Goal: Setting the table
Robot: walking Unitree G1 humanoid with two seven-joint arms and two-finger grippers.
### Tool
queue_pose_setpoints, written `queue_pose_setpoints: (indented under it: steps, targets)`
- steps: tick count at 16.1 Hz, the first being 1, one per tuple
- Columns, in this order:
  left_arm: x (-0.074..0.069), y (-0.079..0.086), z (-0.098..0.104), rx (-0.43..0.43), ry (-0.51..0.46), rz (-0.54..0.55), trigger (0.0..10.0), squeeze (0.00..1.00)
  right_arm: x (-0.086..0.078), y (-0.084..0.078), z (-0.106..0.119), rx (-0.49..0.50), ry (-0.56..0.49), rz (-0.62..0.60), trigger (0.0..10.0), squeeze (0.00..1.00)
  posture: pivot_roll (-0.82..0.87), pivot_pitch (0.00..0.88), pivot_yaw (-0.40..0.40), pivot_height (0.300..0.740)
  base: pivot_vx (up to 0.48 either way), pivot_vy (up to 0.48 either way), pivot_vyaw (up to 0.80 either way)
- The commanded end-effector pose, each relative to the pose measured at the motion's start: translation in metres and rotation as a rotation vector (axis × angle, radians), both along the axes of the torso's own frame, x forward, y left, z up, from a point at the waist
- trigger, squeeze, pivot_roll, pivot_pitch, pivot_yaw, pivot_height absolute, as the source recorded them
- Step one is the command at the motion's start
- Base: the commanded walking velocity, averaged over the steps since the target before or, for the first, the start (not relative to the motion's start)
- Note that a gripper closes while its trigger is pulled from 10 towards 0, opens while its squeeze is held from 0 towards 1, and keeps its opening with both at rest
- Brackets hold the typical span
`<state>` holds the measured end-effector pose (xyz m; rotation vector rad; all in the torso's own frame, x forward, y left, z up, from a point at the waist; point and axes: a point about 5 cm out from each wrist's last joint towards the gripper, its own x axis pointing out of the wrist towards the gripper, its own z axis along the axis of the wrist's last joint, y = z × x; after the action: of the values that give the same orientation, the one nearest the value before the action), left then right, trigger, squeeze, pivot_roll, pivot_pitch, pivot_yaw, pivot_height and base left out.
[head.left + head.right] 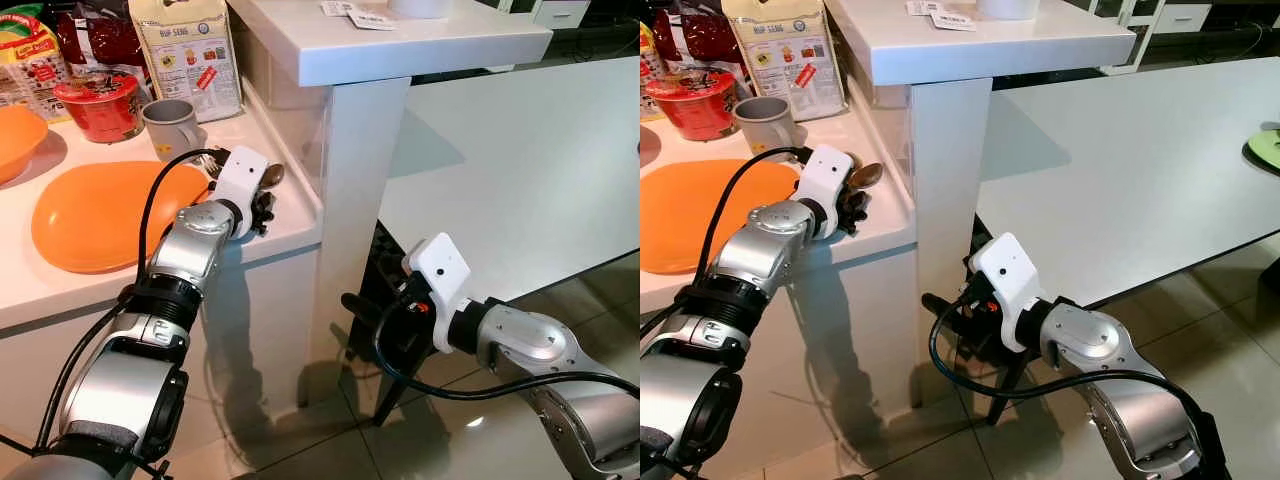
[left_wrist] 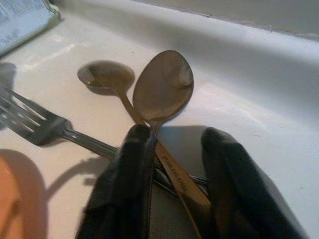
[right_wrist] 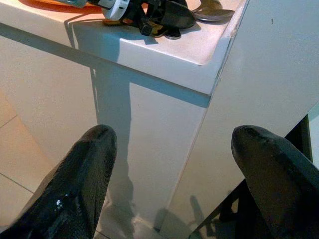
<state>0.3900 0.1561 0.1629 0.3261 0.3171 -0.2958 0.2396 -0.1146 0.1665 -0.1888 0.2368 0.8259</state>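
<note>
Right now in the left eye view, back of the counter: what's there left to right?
Orange bowl → red noodle cup → grey mug → beige Hup Seng packet.

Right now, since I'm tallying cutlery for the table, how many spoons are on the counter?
2, both at the left gripper: a large spoon with its handle between the fingers, and a smaller spoon behind it beside the fork. More might be hidden beneath the gripper.
</note>
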Motion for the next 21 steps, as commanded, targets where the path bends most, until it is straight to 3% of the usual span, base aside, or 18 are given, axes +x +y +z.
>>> queue_pose_setpoints:
  steps: [1, 4, 8, 11, 16, 20, 21]
  targets:
    - [-0.007, 0.001, -0.024, -0.024, 0.133, 0.004, 0.0, 0.0, -0.002, -0.001, 0.0, -0.007, 0.002, 0.01, 10.0, 0.0, -0.04, 0.002, -0.037, 0.74, 0.0, 0.0, 0.0]
    - [-0.009, 0.002, -0.03, -0.066, 0.174, 0.016, 0.0, 0.0, -0.002, -0.002, 0.0, -0.014, 0.005, 0.01, 10.0, 0.0, -0.04, 0.007, -0.04, 0.74, 0.0, 0.0, 0.0]
    - [-0.008, 0.007, -0.027, -0.076, 0.161, 0.044, 0.0, 0.0, 0.0, -0.004, -0.001, -0.023, 0.006, 0.002, 10.0, 0.0, -0.04, 0.01, -0.042, 0.74, 0.0, 0.0, 0.0]
    - [-0.003, 0.012, -0.011, -0.128, 0.084, 0.087, 0.0, 0.0, 0.002, -0.005, 0.002, -0.019, -0.004, -0.014, 10.0, 0.0, -0.04, 0.011, -0.044, 0.74, 0.0, 0.0, 0.0]
    - [0.0, 0.025, 0.035, -0.265, -0.065, 0.133, 0.0, 0.0, 0.008, -0.008, 0.009, 0.008, -0.03, -0.038, 10.0, 0.0, -0.04, 0.014, -0.048, 0.74, 0.0, 0.0, 0.0]
    - [-0.005, 0.02, 0.044, -0.215, -0.065, 0.062, 0.0, 0.0, 0.009, -0.007, 0.009, 0.005, -0.034, -0.033, 10.0, 0.0, -0.03, 0.012, -0.048, 0.74, 0.0, 0.0, 0.0]
    - [-0.008, 0.015, 0.044, -0.148, -0.074, -0.007, 0.0, 0.0, 0.009, -0.008, 0.009, 0.004, -0.035, -0.033, 10.0, 0.0, -0.03, 0.012, -0.048, 0.74, 0.0, 0.0, 0.0]
